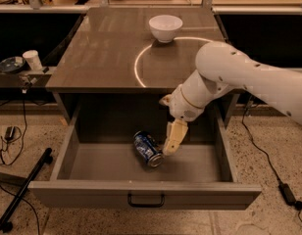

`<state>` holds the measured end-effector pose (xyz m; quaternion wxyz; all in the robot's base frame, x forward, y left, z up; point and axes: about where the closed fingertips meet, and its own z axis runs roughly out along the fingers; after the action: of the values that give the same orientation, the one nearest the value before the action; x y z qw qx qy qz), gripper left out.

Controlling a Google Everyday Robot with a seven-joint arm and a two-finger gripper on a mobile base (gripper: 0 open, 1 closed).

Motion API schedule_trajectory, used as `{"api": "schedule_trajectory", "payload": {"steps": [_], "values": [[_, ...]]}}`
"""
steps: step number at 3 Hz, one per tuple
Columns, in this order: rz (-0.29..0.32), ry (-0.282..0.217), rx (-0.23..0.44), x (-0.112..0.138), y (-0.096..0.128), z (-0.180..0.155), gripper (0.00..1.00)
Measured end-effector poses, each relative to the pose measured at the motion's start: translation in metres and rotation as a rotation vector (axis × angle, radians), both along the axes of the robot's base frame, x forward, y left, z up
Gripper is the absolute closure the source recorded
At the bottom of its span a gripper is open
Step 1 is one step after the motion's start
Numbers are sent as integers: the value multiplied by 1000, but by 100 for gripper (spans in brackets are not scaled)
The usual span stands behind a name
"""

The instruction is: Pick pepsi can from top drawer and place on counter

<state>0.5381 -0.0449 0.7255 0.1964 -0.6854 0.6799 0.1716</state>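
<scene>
Currently, camera view: pepsi can (pixel 147 149) lies on its side on the floor of the open top drawer (pixel 141 194), long axis running far-left to near-right. Gripper (pixel 173 138) hangs in the drawer just right of the can, tip by its near end. Whether it is apart or together, can't tell. Counter (pixel 107 48) is directly above.

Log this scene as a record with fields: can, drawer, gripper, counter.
pepsi can: lying on its side on the drawer floor, near the middle
top drawer: pulled open
gripper: lowered inside the drawer, close beside the can; contact cannot be told
counter: bears a white bowl near its back edge; can not yet on it
</scene>
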Motion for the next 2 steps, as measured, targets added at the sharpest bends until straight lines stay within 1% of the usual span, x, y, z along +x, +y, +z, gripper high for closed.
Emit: {"api": "schedule_trajectory", "payload": {"steps": [1, 2], "values": [[3, 1, 4, 0, 1, -1, 0], [3, 24, 28, -4, 6, -14, 0]]}}
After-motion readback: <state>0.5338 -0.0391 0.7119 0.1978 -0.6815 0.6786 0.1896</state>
